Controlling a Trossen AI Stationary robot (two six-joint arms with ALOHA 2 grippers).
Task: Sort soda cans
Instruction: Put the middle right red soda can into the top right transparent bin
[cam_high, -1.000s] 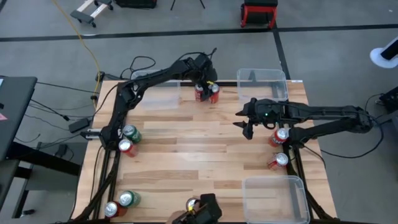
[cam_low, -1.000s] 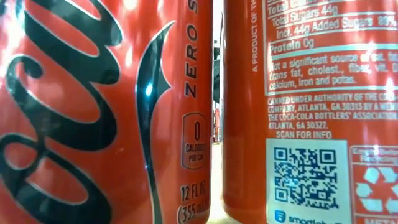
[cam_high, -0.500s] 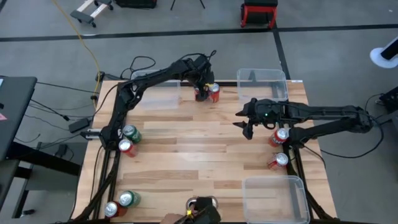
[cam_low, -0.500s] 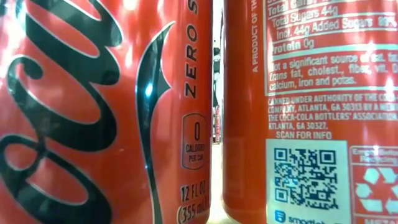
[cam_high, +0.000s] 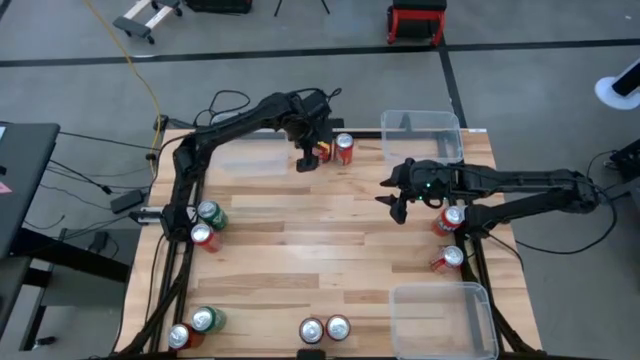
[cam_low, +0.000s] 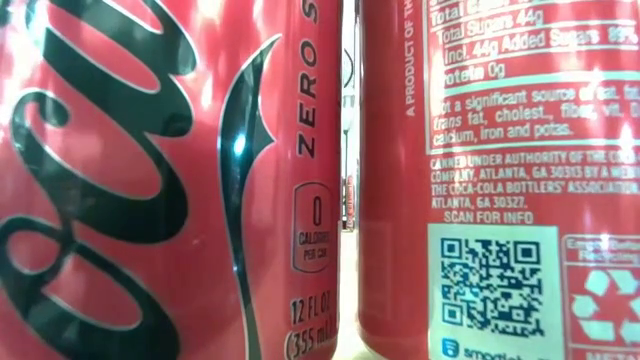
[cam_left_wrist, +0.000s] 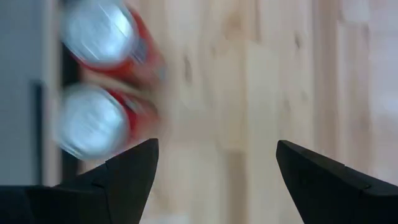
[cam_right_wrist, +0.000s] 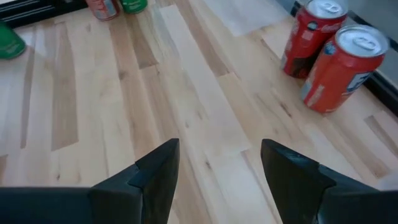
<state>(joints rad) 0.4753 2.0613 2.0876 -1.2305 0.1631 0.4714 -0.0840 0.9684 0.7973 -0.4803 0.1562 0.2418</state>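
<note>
Shifted off the two red cans (cam_high: 337, 149), the left claw (cam_high: 307, 160) hangs just beside them, jaws wide and empty. Right claw (cam_high: 393, 205), also open, idles apart. Cans look rigid, light, slick; grip mid-body across the round side.

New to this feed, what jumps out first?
Two red cans stand right against the low camera and fill its view. From above, the left gripper hangs open at the table's far edge beside a red can, and the right gripper hovers open over bare wood. Clear bins sit on the right side, none with a can inside.
</note>
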